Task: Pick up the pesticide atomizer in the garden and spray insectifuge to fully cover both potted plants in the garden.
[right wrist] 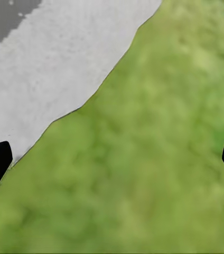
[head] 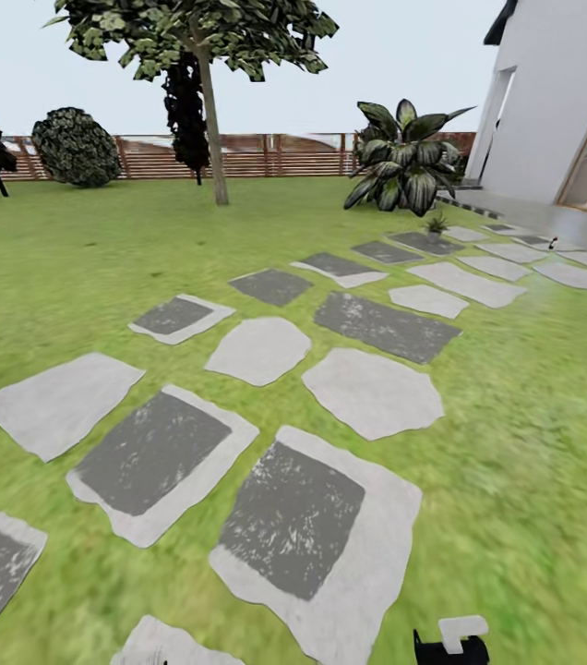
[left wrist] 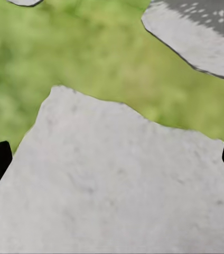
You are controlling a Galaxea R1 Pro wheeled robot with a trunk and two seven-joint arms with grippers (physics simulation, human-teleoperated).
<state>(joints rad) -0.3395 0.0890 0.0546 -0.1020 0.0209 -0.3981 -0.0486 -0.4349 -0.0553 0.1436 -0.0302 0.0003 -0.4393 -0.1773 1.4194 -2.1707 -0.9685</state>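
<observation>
Grey slabs [head: 370, 392] crossed the lawn [head: 72, 268] toward a small potted plant [head: 436, 225] below a big leafy shrub [head: 408, 157] by the fence [head: 266, 153]. The atomizer [head: 552, 245] stood tiny on far slabs near the house [head: 561, 102]. Both grippers, left [left wrist: 112, 159] and right [right wrist: 112, 159], hung with fingers wide, holding nothing.

Bright, even daylight everywhere, and almost no shadows on the lawn [head: 72, 277]. The grass looks smeared and soft near the edges. Both wrist views are blurry, with the slabs [left wrist: 117, 185] without sharp detail.
</observation>
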